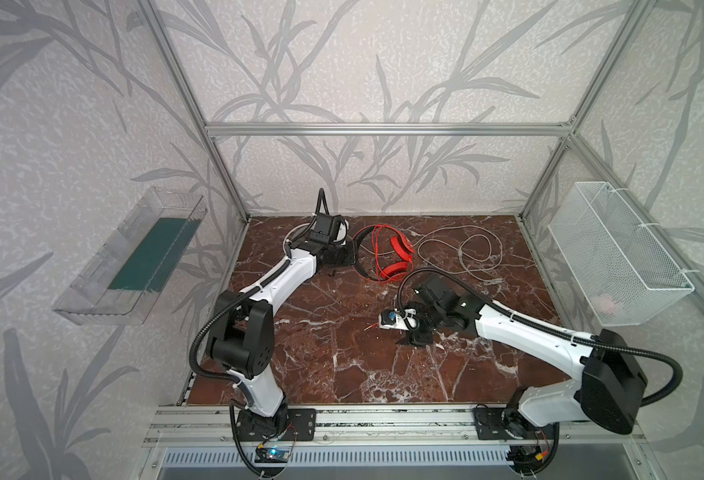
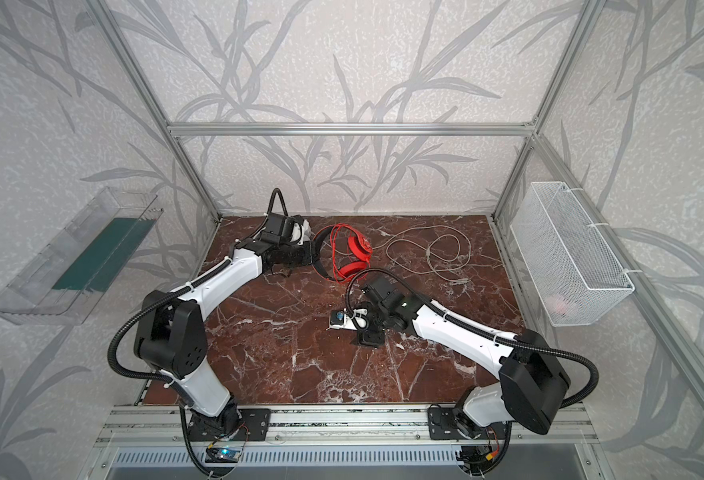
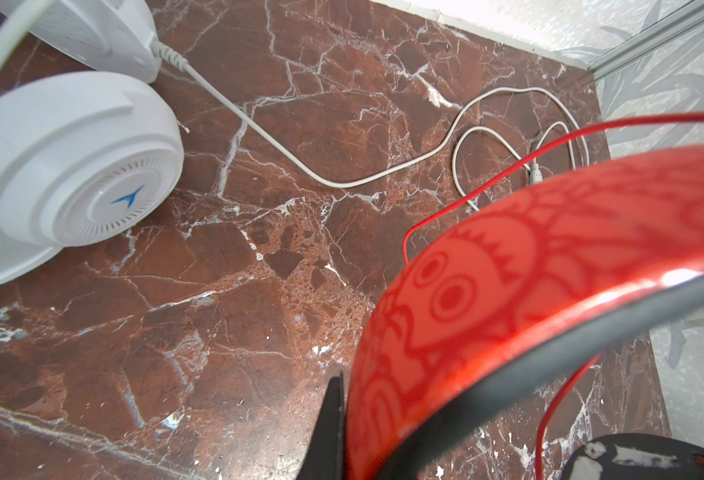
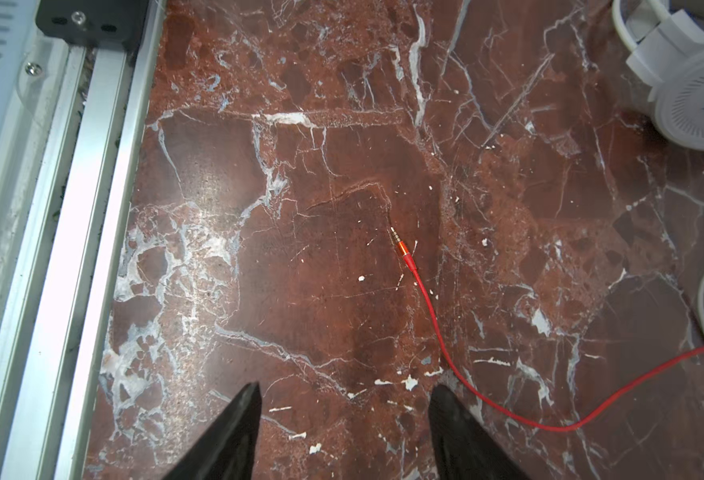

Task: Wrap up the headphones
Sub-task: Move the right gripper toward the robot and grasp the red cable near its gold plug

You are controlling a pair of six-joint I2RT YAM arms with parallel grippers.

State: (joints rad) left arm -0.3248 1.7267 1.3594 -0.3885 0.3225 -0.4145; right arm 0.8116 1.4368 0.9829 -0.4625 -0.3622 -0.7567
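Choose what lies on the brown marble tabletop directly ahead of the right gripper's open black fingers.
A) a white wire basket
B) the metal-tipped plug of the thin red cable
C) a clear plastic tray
B: the right wrist view shows the thin red cable ending in its metal-tipped plug on the brown marble tabletop, ahead of the open right gripper.

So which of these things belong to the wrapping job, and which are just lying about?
Job: red headphones, red cable, white headphones, white cable.
Lying about: clear wall tray, white wire basket.
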